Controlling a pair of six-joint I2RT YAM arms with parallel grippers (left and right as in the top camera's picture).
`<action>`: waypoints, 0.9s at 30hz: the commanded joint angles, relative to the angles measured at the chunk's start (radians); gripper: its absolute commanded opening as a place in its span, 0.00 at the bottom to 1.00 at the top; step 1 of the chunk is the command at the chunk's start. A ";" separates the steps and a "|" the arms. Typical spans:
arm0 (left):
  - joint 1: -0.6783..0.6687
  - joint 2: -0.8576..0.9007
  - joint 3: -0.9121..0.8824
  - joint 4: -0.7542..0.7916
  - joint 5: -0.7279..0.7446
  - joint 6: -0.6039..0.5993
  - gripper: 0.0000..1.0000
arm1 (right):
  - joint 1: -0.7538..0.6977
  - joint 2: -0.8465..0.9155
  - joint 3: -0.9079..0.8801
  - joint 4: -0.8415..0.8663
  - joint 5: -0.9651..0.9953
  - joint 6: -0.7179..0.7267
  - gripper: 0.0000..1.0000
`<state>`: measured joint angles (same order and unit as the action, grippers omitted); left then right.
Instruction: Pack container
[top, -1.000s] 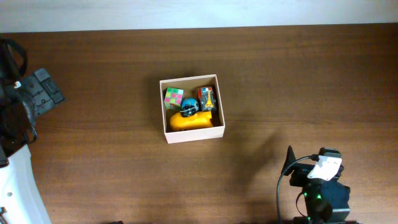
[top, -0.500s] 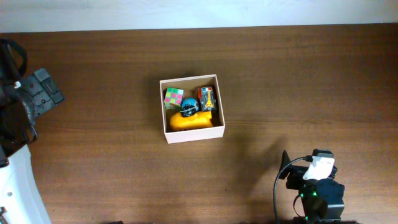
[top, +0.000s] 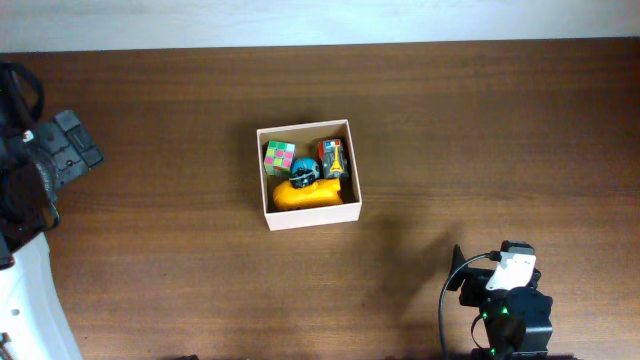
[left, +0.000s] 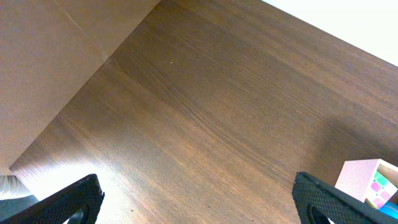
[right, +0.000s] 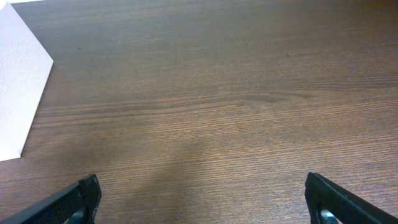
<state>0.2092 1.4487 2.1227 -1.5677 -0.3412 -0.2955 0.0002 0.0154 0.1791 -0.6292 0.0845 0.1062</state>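
The container (top: 305, 218) is a square white-walled box in the middle of the table. It holds a colourful puzzle cube (top: 279, 156), a blue round toy (top: 304, 171), a small box with a tower picture (top: 332, 158) and an orange toy (top: 310, 195). Its corner also shows in the left wrist view (left: 364, 178) and its outer wall in the right wrist view (right: 18, 93). My left gripper (left: 198, 202) is open and empty at the far left. My right gripper (right: 202, 202) is open and empty at the front right, over bare wood.
The dark wooden table (top: 480, 130) ends at a pale strip (top: 320, 20) along the back. The left arm's body (top: 30, 200) fills the left edge, the right arm's base (top: 510, 310) the front right.
The right arm has drawn back a little toward the front edge. The left arm and the container's contents have not moved.
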 joint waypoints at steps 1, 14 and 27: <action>0.003 -0.011 0.006 0.000 -0.011 0.001 0.99 | -0.007 -0.012 -0.007 -0.003 -0.006 0.010 0.99; 0.003 -0.354 -0.397 0.194 -0.046 0.001 0.99 | -0.007 -0.012 -0.007 -0.003 -0.006 0.010 0.99; 0.001 -0.885 -1.334 1.016 0.319 0.111 0.99 | -0.007 -0.012 -0.007 -0.003 -0.006 0.010 0.99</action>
<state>0.2100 0.6453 0.9516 -0.6125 -0.1139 -0.2253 0.0002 0.0135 0.1761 -0.6361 0.0837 0.1059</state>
